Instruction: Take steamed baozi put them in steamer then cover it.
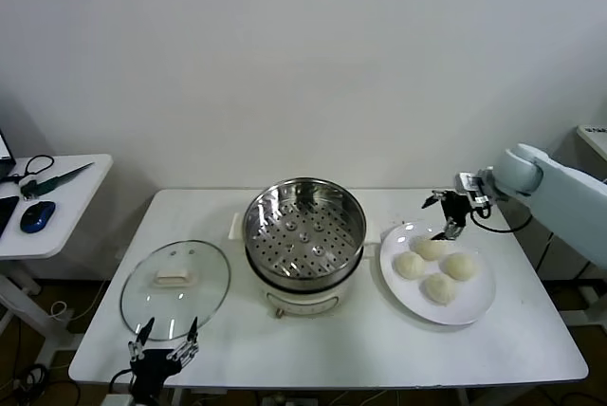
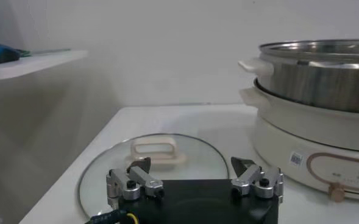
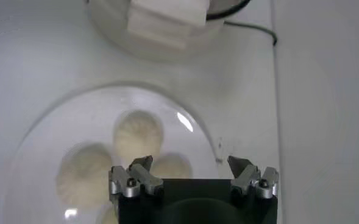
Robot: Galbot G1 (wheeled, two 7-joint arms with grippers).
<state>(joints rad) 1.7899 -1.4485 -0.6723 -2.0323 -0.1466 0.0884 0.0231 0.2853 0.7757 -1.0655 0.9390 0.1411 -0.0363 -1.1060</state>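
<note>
White work table (image 1: 313, 344) against a plain pale wall (image 1: 303, 55). Round glass lid (image 1: 174, 288) with a cream handle (image 1: 174, 279) lying flat on the table's left part, handle up. White round plate (image 1: 474, 306) on the table's right part. Black cable (image 3: 249, 28) trailing across the tabletop near the far edge. Smaller white side table (image 1: 52, 221) off to the left, well apart, carrying a blue computer mouse (image 1: 37, 215), a dark cable (image 1: 36, 163) and a long green-handled tool (image 1: 52, 178).
</note>
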